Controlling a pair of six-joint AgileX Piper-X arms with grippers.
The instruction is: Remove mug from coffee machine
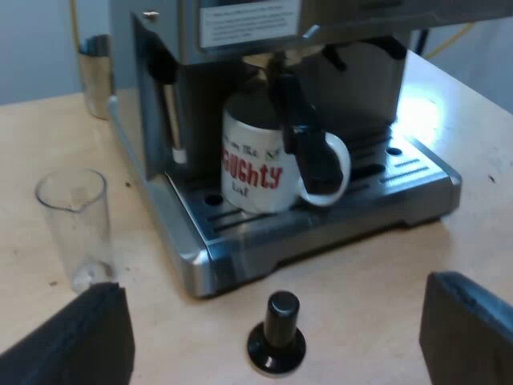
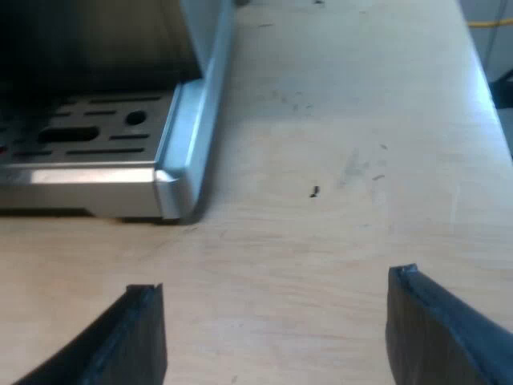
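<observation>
Sitting upright on the drip tray (image 1: 405, 172), the white mug (image 1: 255, 172) bears red lettering, perhaps "naughty", while left gripper (image 1: 276, 337) and right gripper (image 2: 276, 329) gape empty.

The left wrist view faces the front of the machine (image 1: 240, 28) from slightly back; the right looks down, close, at its drip tray (image 2: 88, 172) corner. Both share that tray.

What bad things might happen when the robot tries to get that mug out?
1. The holder's dark handle hangs in front of the mug, so a lifted mug might bump it and slip.
2. The tamper stands on the table before the espresso machine; the left gripper reaching in might knock it over.
3. The measuring glass stands close beside the machine and might get tipped.
</observation>
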